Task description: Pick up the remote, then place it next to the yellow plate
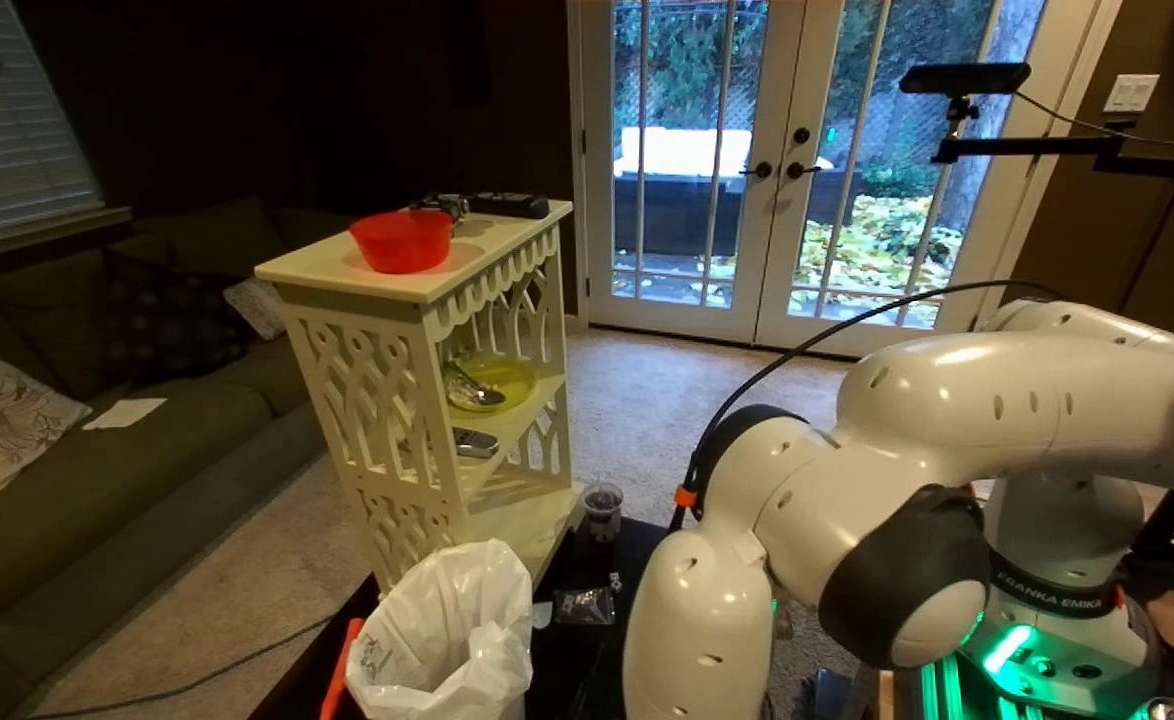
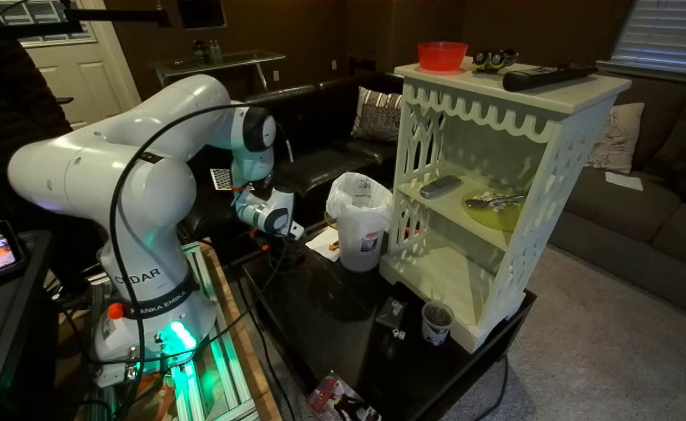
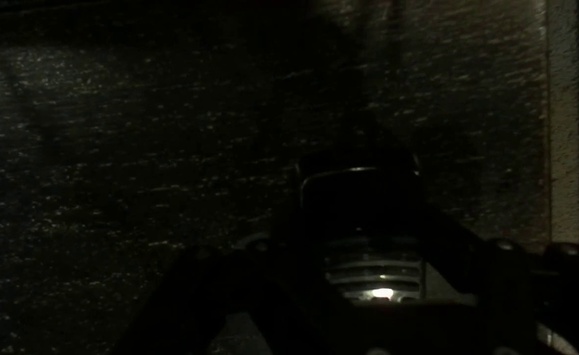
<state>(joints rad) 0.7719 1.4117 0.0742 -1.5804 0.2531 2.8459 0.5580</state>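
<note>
The yellow plate point(image 2: 486, 218) lies on the middle shelf of the white shelf unit, with a spoon and small bits on it; the plate also shows in an exterior view point(image 1: 522, 376). A grey handset-like remote point(image 2: 440, 186) lies beside it on that shelf. A larger black remote point(image 2: 544, 77) lies on the unit's top. My gripper point(image 2: 284, 250) is low over the dark table. In the very dark wrist view, a dark remote-like device point(image 3: 374, 268) with rows of light keys sits between the fingers point(image 3: 361, 209). The fingers most likely grip it.
The white shelf unit point(image 2: 559, 99) stands on the dark table point(image 2: 314, 310). A lined bin point(image 2: 359, 228) stands between gripper and unit. A cup point(image 2: 437, 323) and dark packet point(image 2: 391, 312) are in front. A red bowl point(image 2: 442, 57) sits on top.
</note>
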